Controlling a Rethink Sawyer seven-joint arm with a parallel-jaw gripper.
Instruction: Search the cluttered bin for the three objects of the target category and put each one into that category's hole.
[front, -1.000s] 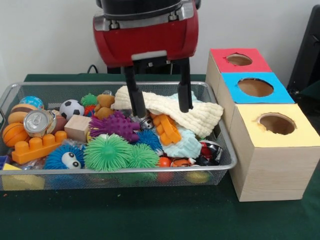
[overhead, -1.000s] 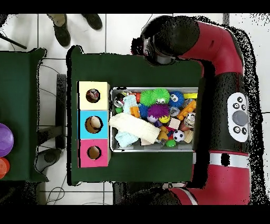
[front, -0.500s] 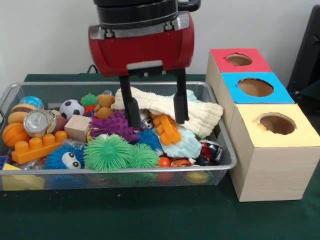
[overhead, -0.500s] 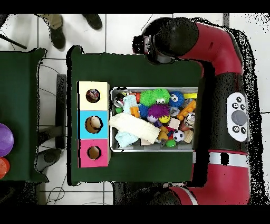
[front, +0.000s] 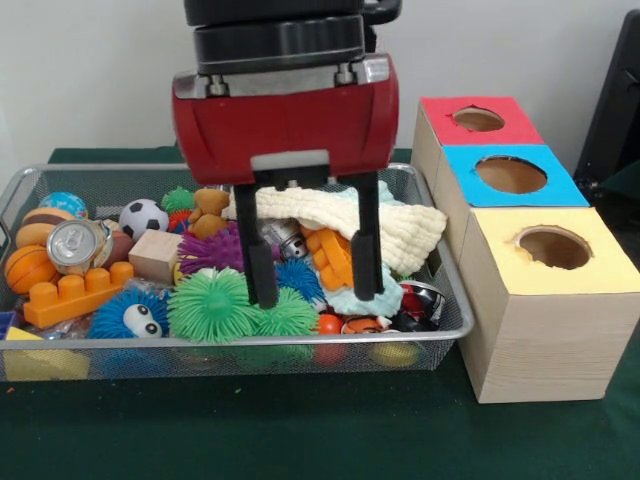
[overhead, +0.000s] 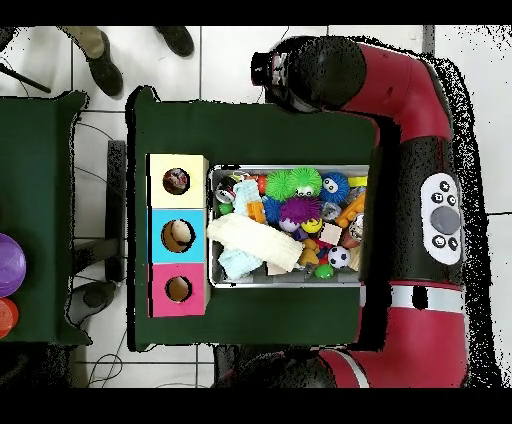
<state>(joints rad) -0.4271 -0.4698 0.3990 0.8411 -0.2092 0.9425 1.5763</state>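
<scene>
Since a moment ago we see the gripper (front: 312, 288) come forward toward the bin's (front: 455, 322) near side, its jaws spread wide and holding nothing. Left to right: green spiky ball (front: 213, 305) lies below the left finger, orange block (front: 334, 257) is seen between both, and the wooden box (front: 530, 300) with three holes stands beside the bin.

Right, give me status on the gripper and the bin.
Gripper open, well above the mesh bin, holding nothing. Fingers are above and in front of the orange block piece. Cream cloth drapes the toys behind.
</scene>
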